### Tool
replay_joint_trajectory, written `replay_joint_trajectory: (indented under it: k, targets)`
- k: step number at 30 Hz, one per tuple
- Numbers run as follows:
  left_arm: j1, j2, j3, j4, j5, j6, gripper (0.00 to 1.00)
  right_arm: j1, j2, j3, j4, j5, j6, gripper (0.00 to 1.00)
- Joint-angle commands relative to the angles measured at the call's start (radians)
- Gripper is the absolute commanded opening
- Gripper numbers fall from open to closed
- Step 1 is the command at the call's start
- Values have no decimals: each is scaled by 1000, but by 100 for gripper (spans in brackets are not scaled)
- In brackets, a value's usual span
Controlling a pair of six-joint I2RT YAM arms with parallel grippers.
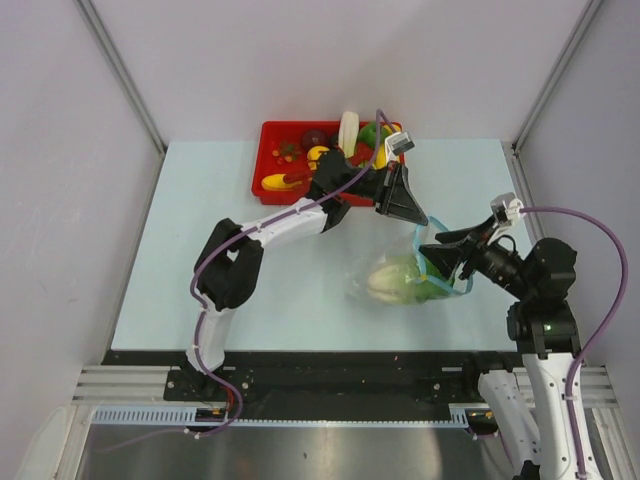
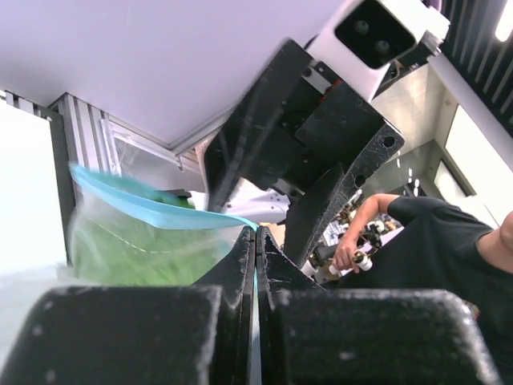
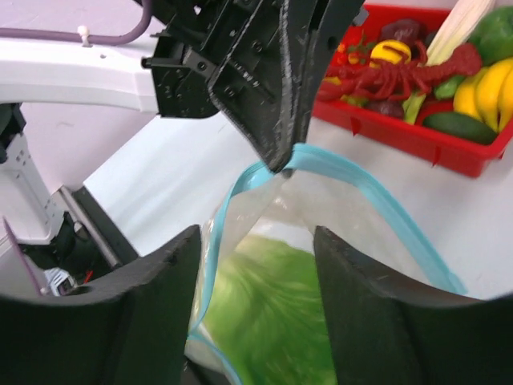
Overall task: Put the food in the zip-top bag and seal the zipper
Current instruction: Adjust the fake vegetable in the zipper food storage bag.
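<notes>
The clear zip-top bag (image 1: 372, 288) lies at the table's centre right with a green-and-white cabbage (image 1: 397, 279) inside. Its blue zipper (image 1: 419, 246) stands open as a loop. My left gripper (image 1: 419, 222) is shut on the far corner of the zipper (image 2: 152, 210) and holds it up. My right gripper (image 1: 438, 256) is open, with its fingers (image 3: 148, 309) on either side of the bag's mouth (image 3: 240, 184); the cabbage (image 3: 276, 321) shows between them. More food sits in the red tray: a yellow fruit (image 1: 318, 153) and a dark purple piece (image 1: 315, 137).
The red tray (image 1: 262, 165) stands at the table's back edge, behind the left arm. In the right wrist view it holds a red lobster (image 3: 393, 76), yellow pieces (image 3: 481, 84) and green pieces (image 3: 449, 124). Grey walls close in both sides.
</notes>
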Motion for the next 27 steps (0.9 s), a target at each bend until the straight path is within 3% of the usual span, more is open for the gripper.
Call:
replay_joint_trajectory:
  k: [1, 7, 14, 18, 24, 27]
  targets:
    - [8, -22, -18, 94, -48, -29, 0, -5, -38, 104, -209, -15, -54, 59]
    - [13, -17, -36, 122, -43, -40, 0, -8, -46, 198, -440, 276, -102, 56]
    - [28, -11, -36, 150, -54, -40, 0, -57, 14, 209, -493, 565, -19, 68]
    - [28, -10, -33, 167, -60, -45, 0, -123, 83, 210, -501, 559, 12, 70]
    - [45, -36, -80, 171, -91, -43, 0, -243, 181, 191, -588, 259, 4, 73]
    - [54, -51, -111, 180, -112, -38, 0, -255, 169, 158, -568, 214, -5, 71]
